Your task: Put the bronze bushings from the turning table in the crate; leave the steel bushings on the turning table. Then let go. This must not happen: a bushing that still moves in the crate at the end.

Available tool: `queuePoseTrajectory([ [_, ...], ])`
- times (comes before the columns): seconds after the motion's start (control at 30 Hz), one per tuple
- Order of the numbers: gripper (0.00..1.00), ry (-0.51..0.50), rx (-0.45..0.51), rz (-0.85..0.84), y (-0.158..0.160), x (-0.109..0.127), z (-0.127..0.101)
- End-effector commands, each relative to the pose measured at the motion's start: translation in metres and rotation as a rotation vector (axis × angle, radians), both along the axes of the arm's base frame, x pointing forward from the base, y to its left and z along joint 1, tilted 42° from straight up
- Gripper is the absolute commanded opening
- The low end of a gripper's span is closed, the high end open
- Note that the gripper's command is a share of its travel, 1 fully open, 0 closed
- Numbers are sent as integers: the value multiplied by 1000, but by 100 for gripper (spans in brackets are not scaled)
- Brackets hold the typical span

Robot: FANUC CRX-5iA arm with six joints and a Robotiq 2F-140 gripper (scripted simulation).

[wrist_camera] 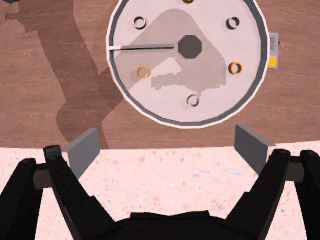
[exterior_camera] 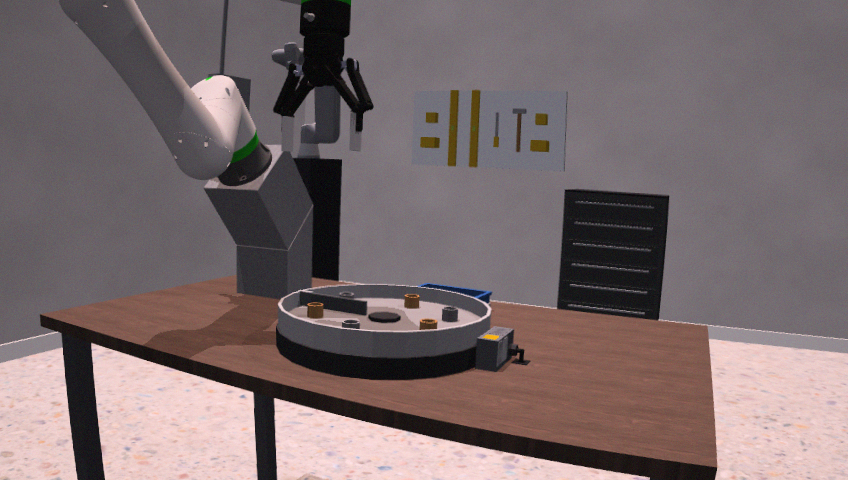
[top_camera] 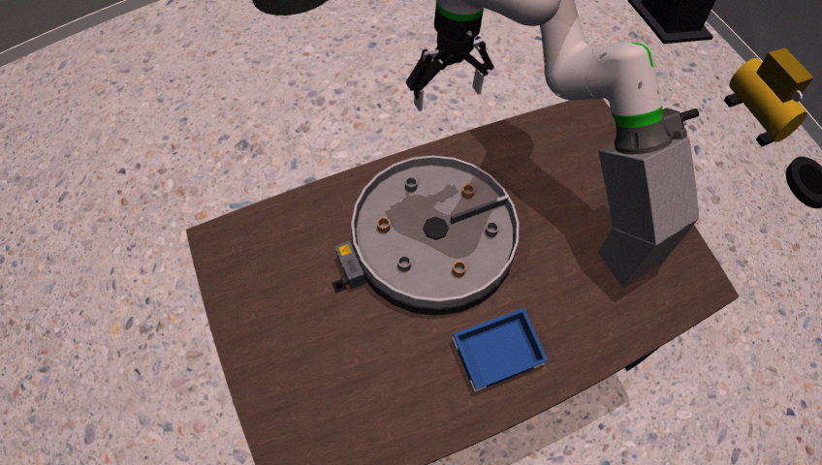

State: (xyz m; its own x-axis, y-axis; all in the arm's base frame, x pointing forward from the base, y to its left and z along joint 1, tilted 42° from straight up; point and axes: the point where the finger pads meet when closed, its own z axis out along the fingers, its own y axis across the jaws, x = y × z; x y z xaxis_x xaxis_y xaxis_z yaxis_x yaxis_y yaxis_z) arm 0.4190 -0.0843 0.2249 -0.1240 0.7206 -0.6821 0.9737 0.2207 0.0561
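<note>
hanging high beside the table (top_camera: 276,299) (exterior_camera: 595,380) (wrist_camera: 45,100), above the floor in the top view, the pincer (top_camera: 448,92) (exterior_camera: 321,133) (wrist_camera: 166,139) points down, its fingers spread wide with nothing between them. on the table is a round, rimmed turning table (top_camera: 435,296) (exterior_camera: 380,342) (wrist_camera: 190,125) carrying six small rings, bronze and steel alternating, well apart. one bronze bushing (top_camera: 468,195) (exterior_camera: 315,311) (wrist_camera: 142,78) and one steel bushing (top_camera: 491,233) (exterior_camera: 346,293) (wrist_camera: 134,23) sit on either side of a straight bar (top_camera: 478,209) (exterior_camera: 336,302) (wrist_camera: 145,48). the second bronze bushing (top_camera: 383,229) (exterior_camera: 428,325) (wrist_camera: 231,69) lies nearest a small grey box (top_camera: 350,266) (exterior_camera: 493,350) (wrist_camera: 273,45); the third bronze bushing (top_camera: 458,272) (exterior_camera: 411,302) lies toward the crate. a blue crate (top_camera: 500,348) (exterior_camera: 455,289) stands near the turning table, apart from it, and holds no bushings in the top view.
</note>
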Motion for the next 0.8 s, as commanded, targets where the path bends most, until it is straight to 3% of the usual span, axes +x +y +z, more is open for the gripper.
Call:
queuePoseTrajectory([
  [0.0, 100, 0, 0, 0, 0, 0, 0],
  [0.57, 100, -1, -1, 0, 0, 0, -2],
  [0.6, 100, -6, -6, -2, -4, 2, -14],
  [0.67, 100, -20, -18, -9, -23, 3, -71],
  [0.77, 100, -17, -15, -12, -32, -3, -101],
])
